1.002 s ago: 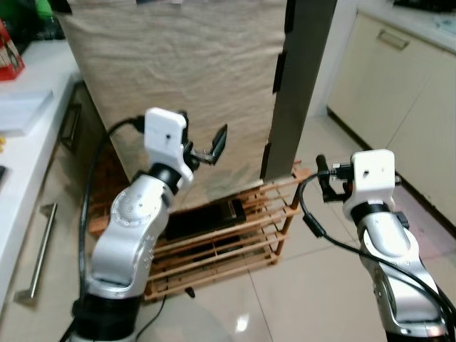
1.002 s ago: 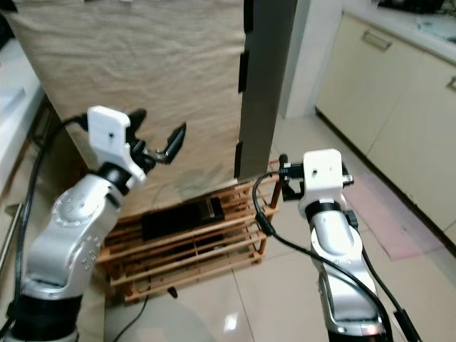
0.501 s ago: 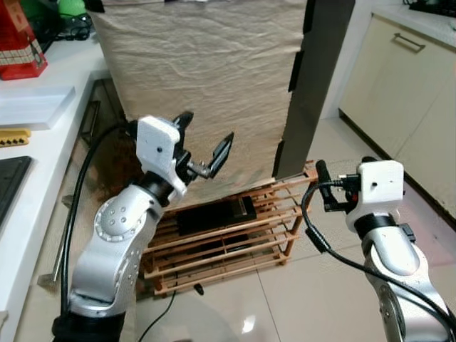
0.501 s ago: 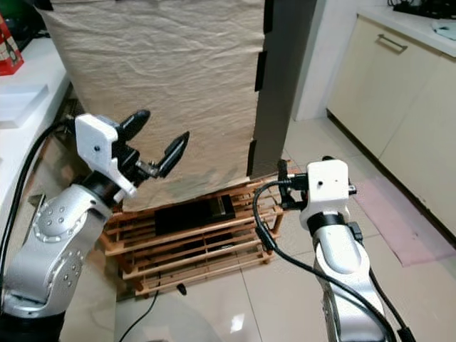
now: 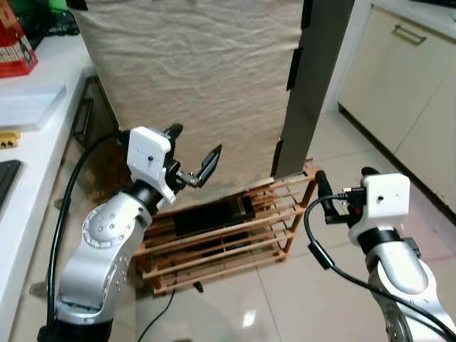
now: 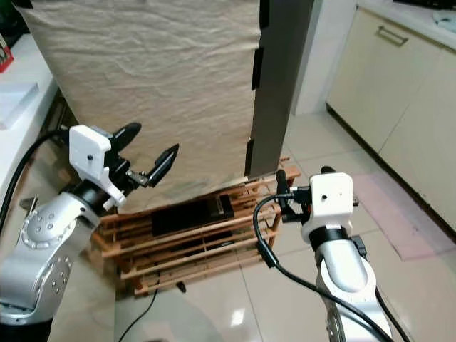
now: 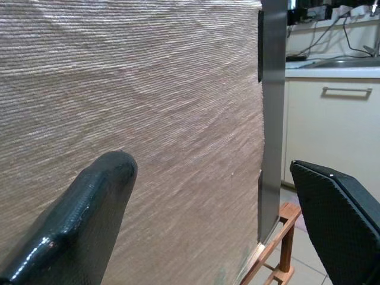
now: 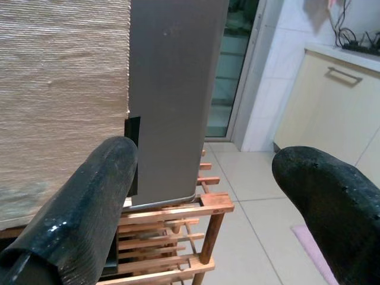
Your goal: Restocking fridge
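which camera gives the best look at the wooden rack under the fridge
The left eye view: the whole wooden rack shows under the cloth-covered fridge. The right eye view matches it; the wrist views catch just a corner.

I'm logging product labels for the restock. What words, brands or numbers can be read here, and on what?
None can be read.
Red carton on the white counter: its print is too blurred to read.
Cloth-covered fridge, wooden rack, left claw and right claw: no text visible.

a home kitchen: cream cabinets (image 5: 399, 78), white counter (image 5: 35, 135), tiled floor (image 5: 313, 299).
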`<state>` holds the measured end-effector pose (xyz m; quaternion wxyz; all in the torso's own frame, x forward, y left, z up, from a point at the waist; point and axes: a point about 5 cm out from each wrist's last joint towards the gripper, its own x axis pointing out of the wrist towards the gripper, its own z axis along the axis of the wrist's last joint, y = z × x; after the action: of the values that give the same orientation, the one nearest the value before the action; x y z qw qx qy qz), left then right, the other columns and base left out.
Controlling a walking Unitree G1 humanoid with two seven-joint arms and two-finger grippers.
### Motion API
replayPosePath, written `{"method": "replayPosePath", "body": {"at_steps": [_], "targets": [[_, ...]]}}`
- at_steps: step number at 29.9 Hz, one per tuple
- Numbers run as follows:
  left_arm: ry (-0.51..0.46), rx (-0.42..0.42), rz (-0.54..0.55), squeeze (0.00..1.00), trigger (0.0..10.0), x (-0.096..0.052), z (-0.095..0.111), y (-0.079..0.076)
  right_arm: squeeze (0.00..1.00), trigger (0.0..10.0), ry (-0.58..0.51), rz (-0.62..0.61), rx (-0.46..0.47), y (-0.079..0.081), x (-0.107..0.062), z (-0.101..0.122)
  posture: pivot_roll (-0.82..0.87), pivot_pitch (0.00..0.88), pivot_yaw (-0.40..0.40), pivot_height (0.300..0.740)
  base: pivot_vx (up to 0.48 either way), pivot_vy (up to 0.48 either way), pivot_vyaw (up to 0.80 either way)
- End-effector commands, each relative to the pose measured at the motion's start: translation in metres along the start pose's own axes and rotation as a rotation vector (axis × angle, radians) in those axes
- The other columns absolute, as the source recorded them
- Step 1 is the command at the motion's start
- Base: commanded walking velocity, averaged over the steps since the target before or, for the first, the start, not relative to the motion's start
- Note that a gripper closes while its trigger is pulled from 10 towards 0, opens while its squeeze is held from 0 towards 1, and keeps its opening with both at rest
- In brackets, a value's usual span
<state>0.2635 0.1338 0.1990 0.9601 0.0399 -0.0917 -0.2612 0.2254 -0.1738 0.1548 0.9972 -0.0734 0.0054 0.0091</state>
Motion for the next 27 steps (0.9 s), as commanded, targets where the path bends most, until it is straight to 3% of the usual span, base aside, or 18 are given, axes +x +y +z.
{"method": "replayPosePath", "body": {"at_steps": [1,11,13,18,20,27], "targets": [[-0.022,0.022,-0.019,0.0,10.0,0.005,0.008,0.001,0.0,10.0,-0.007,-0.007,0.012,-0.001,-0.003,0.003,-0.02,0.019,0.048,0.74,0.0,0.386,-0.71],[-0.048,0.016,-0.035,0.0,10.0,0.01,0.015,0.001,0.0,10.0,-0.014,-0.024,0.026,-0.003,-0.005,0.004,-0.02,0.016,0.058,0.74,0.0,0.384,-0.71],[-0.068,0.07,-0.029,0.0,10.0,0.009,0.02,0.0,0.0,10.0,-0.023,-0.011,0.015,-0.002,-0.006,0.005,-0.02,0.018,0.056,0.74,0.0,0.0,0.0],[-0.067,0.026,-0.028,0.0,10.0,0.009,0.02,-0.004,0.0,10.0,-0.023,-0.002,0.018,-0.001,-0.007,0.005,-0.02,0.023,0.053,0.74,0.0,-0.48,0.0],[-0.067,-0.02,-0.015,0.0,10.0,0.007,0.018,-0.003,0.0,10.0,-0.022,0.0,0.018,-0.001,-0.008,0.004,-0.02,0.024,0.052,0.74,0.0,0.0,0.0],[-0.07,-0.035,0.051,0.0,10.0,-0.004,0.014,0.007,0.0,10.0,-0.021,0.013,0.012,-0.003,-0.009,0.005,-0.02,0.029,0.044,0.74,0.0,0.0,0.0]]}}
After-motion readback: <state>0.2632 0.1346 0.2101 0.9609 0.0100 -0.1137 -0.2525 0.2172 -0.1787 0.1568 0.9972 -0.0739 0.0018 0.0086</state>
